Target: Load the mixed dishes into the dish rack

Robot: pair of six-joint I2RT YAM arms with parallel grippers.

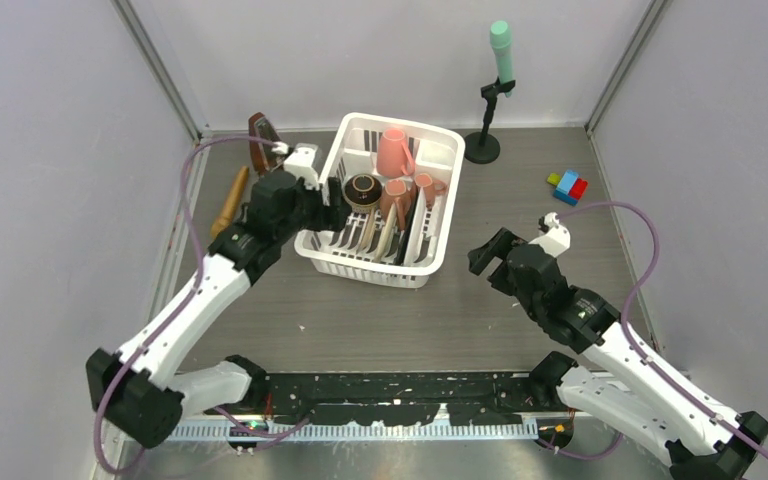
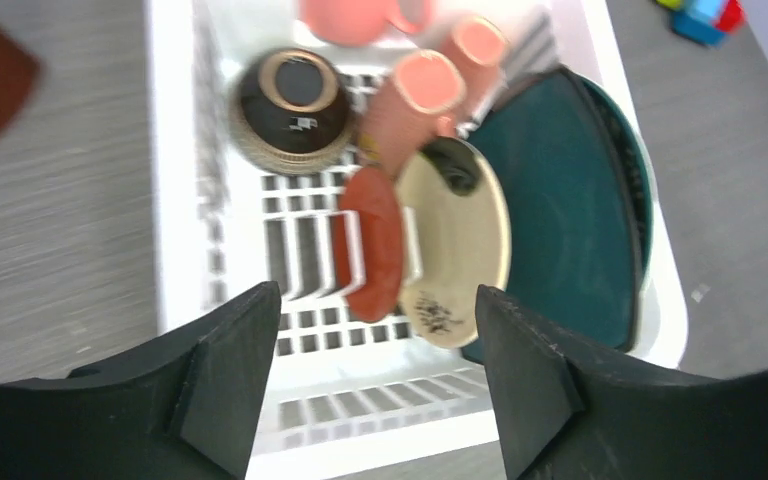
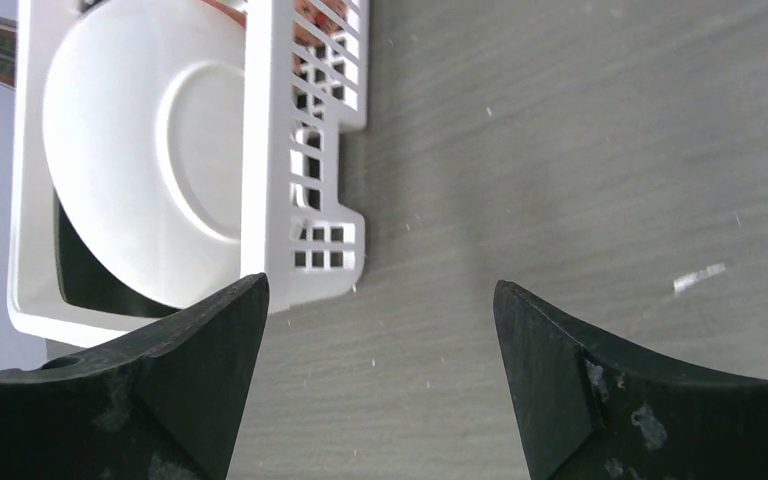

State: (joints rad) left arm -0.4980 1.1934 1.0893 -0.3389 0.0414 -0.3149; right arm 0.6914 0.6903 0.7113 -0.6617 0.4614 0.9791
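Small brown bowl (image 1: 363, 190) sits in the white slotted plastic dish rack (image 1: 360, 266), centre of the overhead view. The left gripper (image 2: 375, 300) gapes wide and empty above it, and the right gripper (image 3: 380, 290) hangs open and empty at lower right. The risk as I see it: a low left-arm exit clips the rim and jolts the standing teal plate (image 2: 560, 210).

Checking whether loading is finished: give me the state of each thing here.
left gripper: open, empty, above the rack
right gripper: open, empty, above the table
brown bowl: in rack, apparently mouth down
pink mugs: in rack, nearer two base up
teal plate: on edge in rack
cream plate: on edge in rack
red plate: on edge in rack
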